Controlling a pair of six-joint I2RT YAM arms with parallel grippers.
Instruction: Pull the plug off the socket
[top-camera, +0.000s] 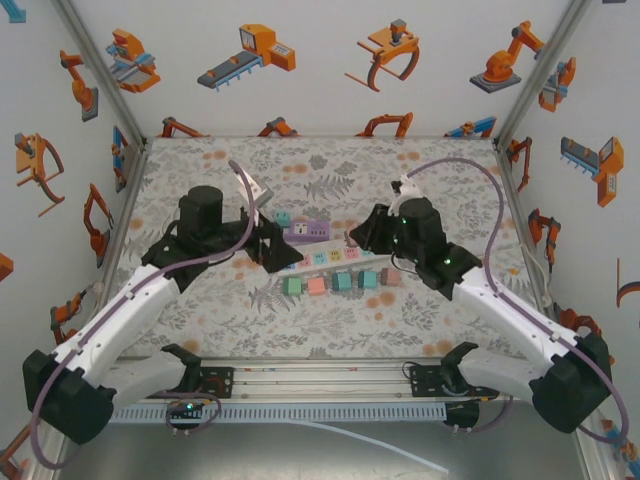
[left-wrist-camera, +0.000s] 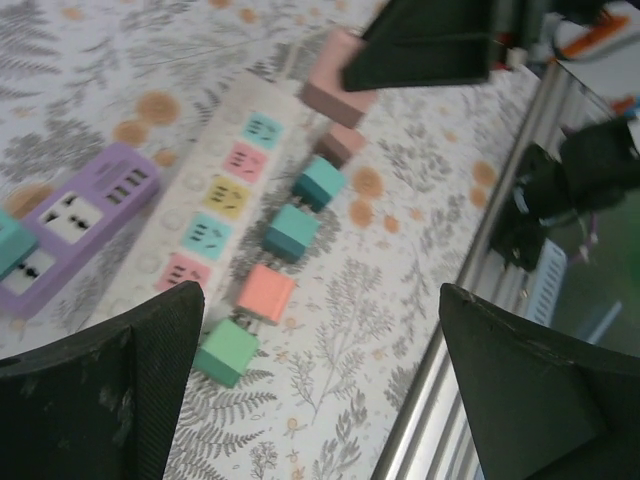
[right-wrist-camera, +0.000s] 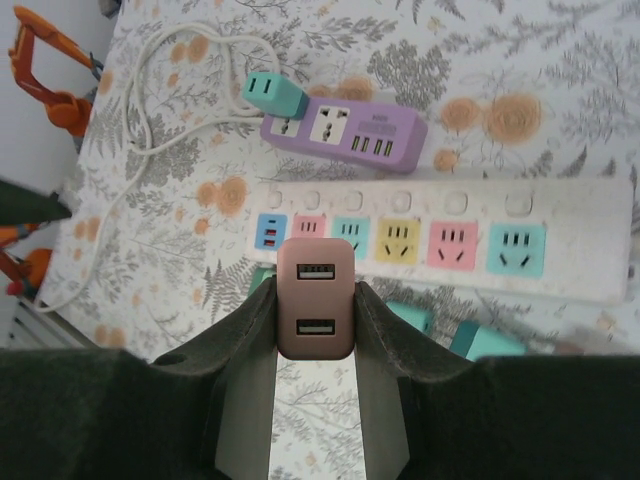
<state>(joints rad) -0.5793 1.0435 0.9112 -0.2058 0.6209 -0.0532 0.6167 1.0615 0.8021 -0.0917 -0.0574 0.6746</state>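
Long white power strip (right-wrist-camera: 580, 230) w/ a row of coloured sockets: every socket visible in the right wrist view is bare. The purple power strip (right-wrist-camera: 395, 120) just behind it carries one teal plug (right-wrist-camera: 272, 95) in its end socket; its other openings are bare. Loose blocks lie in a row on the floral table (top-camera: 330, 165) beside the white strip: green plug block (left-wrist-camera: 228, 350), salmon plug block (left-wrist-camera: 267, 292), two teal, one dusty pink.

R gripper (right-wrist-camera: 315, 290) is clamped on a rose-pink USB charger block (right-wrist-camera: 315, 320), one finger per side, held high above the white strip. Its prongs are clear of the strip. L gripper (left-wrist-camera: 320, 300) gapes wide, empty, above the green end of the row.
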